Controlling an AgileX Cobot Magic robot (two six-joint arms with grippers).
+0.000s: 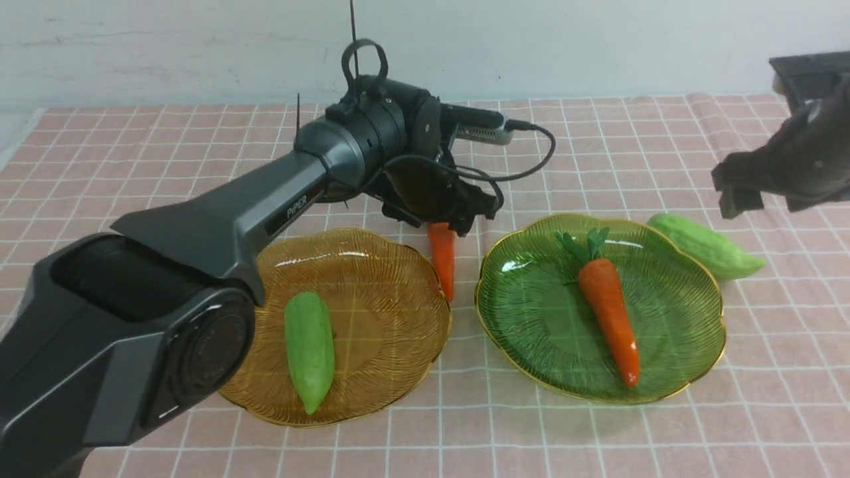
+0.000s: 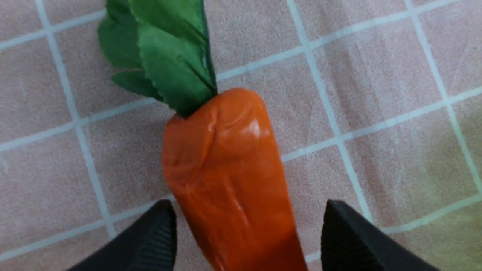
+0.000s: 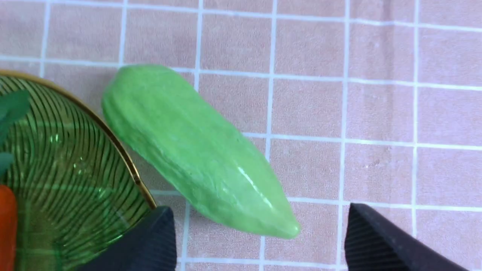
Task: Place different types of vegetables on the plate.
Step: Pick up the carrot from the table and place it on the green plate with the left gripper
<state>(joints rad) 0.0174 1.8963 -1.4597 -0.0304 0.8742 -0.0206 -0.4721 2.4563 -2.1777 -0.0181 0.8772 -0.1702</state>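
Note:
One orange carrot [image 1: 442, 255] lies on the cloth between the two plates. My left gripper [image 1: 465, 216] is low over its leafy end, open. In the left wrist view the carrot [image 2: 226, 177] lies between the two fingertips of the left gripper [image 2: 248, 205] with a gap on each side. A second carrot [image 1: 607, 309] lies on the green plate [image 1: 704, 332]. One light-green gourd [image 1: 309, 348] lies on the amber plate [image 1: 412, 292]. The other gourd [image 1: 707, 245] lies on the cloth beside the green plate's rim. My right gripper [image 1: 734, 199] hovers above it, open. In the right wrist view the right gripper [image 3: 259, 209] is over that gourd's [image 3: 196, 150] tapered tip.
The pink checked cloth [image 1: 597, 431] covers the table up to a pale wall. The green plate's gold rim [image 3: 113, 137] runs right beside the gourd. A black cable [image 1: 531, 166] loops off the left wrist camera.

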